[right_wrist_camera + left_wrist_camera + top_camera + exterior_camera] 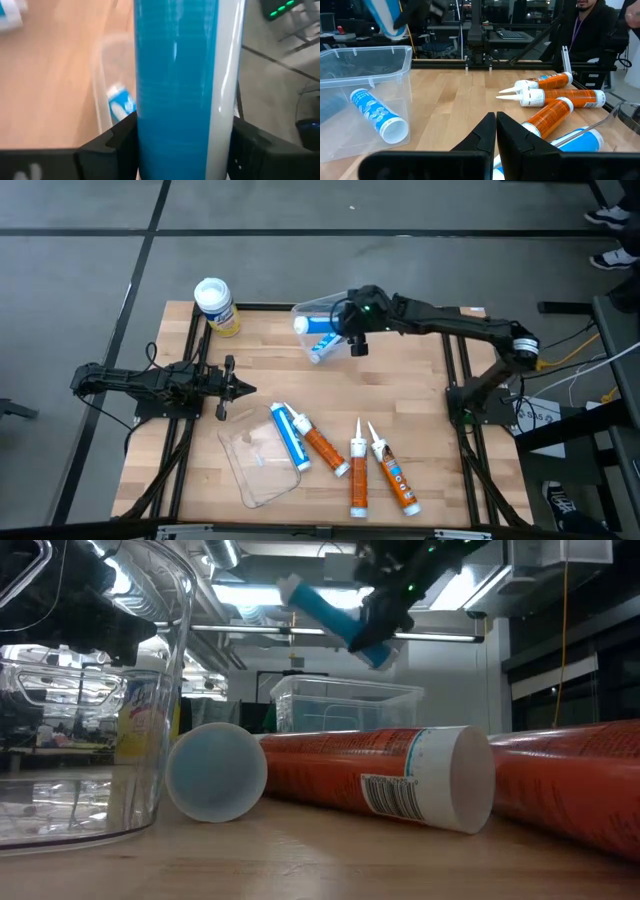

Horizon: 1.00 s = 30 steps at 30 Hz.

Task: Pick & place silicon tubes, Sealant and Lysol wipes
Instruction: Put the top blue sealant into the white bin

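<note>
The right pincer (352, 332) hangs over the clear bin (325, 315) at the far side of the desk (400, 400), closed on a blue tube (335, 622) that tilts in its grip; the right wrist view shows both fingers pressed against the tube's sides. One blue tube (377, 120) already lies inside the bin. To finish this step well, the arm should probably come lower so the held tube clears the bin wall, line it up beside the tube already there, and only then let go, so it does not bounce out or land on the rim.

The left pincer (232, 388) waits at the left of the desk, fingers together and holding nothing. Near the front lie another blue tube (288, 436) and three orange tubes (380, 470), beside a second clear tray (255, 475). The Lysol wipes (215, 306) stand at the far left corner, well apart from the bin.

No writing on the tubes can be read; the print is too small.
</note>
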Each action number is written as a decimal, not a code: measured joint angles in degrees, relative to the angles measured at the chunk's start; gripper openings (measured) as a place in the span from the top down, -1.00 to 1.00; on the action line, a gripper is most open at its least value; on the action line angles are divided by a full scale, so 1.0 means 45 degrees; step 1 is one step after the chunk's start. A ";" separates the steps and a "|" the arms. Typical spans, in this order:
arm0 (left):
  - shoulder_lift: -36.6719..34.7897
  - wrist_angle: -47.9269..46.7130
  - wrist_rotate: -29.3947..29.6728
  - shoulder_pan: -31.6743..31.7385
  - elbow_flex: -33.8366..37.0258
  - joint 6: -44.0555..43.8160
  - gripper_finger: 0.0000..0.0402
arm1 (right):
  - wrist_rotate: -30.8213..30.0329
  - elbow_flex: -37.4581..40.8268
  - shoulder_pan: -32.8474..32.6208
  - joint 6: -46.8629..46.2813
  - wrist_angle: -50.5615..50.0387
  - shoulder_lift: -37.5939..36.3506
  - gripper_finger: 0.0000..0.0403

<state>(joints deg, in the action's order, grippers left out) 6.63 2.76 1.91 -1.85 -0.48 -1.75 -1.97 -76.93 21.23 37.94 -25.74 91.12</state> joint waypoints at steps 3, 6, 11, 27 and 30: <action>0.0000 0.0003 0.0000 0.0000 0.0001 -0.0002 0.96 | -0.0211 -0.0744 0.0153 0.1400 -0.0725 0.0757 -0.08; 0.0002 0.0003 0.0000 0.0002 -0.0002 -0.0002 0.95 | -0.0889 -0.1664 0.0283 0.2280 -0.1521 0.1436 -0.08; 0.0001 0.0001 0.0000 0.0001 -0.0003 -0.0002 0.94 | -0.1191 -0.2680 0.0536 0.2685 -0.2767 0.2038 -0.08; 0.0002 0.0003 0.0000 0.0000 0.0001 0.0003 0.95 | -0.1323 -0.2846 0.0918 0.2175 -0.4092 0.2519 -0.08; 0.0000 0.0005 0.0000 0.0000 -0.0003 0.0002 0.96 | -0.1231 -0.2846 0.1047 0.2046 -0.4076 0.2867 -0.08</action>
<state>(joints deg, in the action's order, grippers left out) 6.63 2.79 1.91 -1.85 -0.49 -1.74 -7.51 -89.73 25.94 47.15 -44.08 104.02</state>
